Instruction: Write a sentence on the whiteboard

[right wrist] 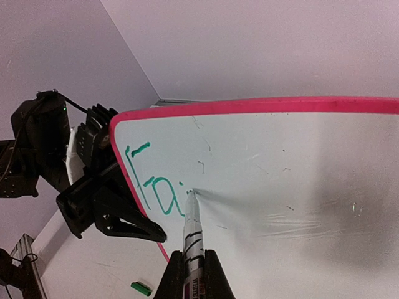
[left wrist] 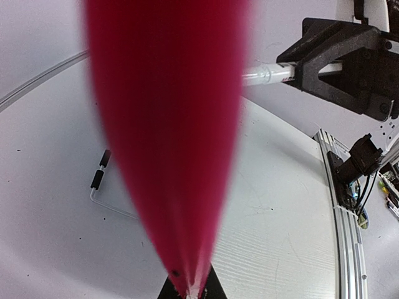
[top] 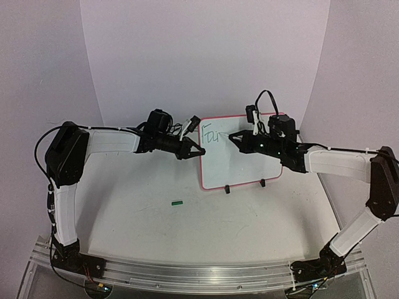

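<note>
Nearest, low in the top view, a small green cap (top: 177, 202) lies on the table (top: 137, 224), apart from everything. It is no trouble where it is, though a low-sweeping arm could knock it away.

Behind it, at centre frame, the board (top: 249, 165) stands on two black feet (top: 228, 189). The left gripper (top: 197, 151) is clamped on the board's left rim. If that pinch slips, pen pressure would likely push or twist the board, and the strokes would skip or smear. The right gripper (top: 235, 138) is closed on a marker (right wrist: 192, 233). Its tip meets the white face just right of a green "Fa" and a started third letter. This is the start of the sentence (right wrist: 153, 187), in the board's upper left corner.

- **Pressure:** pressing too hard could tip the board, and pressing too lightly would break the line.
- **Room:** the letters are large, so space on the line may run short.
- **Collision:** the two grippers sit near each other, so a leftward stroke could bring them together.

Hard to make out:

- The left wrist view is mostly the blurred red rim (left wrist: 168, 124), with its own fingers barely showing at the bottom edge.
- From above, the marker tip is faint against the white board.
- The marker's label is cut off at the bottom of the right wrist view.
- Farthest back is only a plain backdrop (top: 206, 56).
</note>
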Available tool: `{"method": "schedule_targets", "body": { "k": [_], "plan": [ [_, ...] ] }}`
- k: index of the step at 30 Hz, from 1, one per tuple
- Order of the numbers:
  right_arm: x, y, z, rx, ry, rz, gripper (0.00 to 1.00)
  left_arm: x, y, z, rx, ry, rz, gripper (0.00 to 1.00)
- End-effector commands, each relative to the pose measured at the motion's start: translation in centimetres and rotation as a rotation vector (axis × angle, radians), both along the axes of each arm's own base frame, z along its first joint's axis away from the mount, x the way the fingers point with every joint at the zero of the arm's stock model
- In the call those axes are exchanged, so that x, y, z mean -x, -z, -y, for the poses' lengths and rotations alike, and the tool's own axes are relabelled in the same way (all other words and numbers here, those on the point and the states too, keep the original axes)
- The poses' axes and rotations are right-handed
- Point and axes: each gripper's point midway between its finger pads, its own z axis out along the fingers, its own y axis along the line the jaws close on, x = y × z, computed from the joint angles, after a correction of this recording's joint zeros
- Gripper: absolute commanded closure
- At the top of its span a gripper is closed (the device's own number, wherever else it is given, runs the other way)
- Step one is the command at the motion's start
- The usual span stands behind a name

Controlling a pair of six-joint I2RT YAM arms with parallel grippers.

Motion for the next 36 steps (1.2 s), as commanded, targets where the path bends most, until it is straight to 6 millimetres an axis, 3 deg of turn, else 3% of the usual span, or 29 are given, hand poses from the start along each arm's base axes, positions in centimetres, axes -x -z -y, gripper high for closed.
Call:
{"method": "schedule_targets", "body": {
  "k": [1, 16, 24, 30, 36],
  "plan": [
    [-1.0, -1.0, 0.0, -0.011, 0.028, 0.03, 1.0, 3.4, 5.8, 0.2, -0.144, 0.057, -0.163, 1.0],
    [-0.9, -1.7, 2.2, -0.001, 0.132, 0.056, 1.0, 3.5, 5.8, 0.2, -0.144, 0.058, -0.163, 1.0],
    [-0.3, -2.1, 2.1, -0.012, 0.107, 0.059, 1.0, 3.4, 5.6, 0.2, -0.142, 0.057, -0.16, 1.0],
    [1.4, -4.3, 1.1, -0.057, 0.007, 0.093, 1.0, 3.4, 5.6, 0.2, -0.143, 0.056, -0.159, 1.0],
    [0.2, -4.7, 0.6, -0.057, 0.019, 0.099, 1.0, 3.4, 5.6, 0.2, -0.143, 0.057, -0.162, 1.0]
  ]
}}
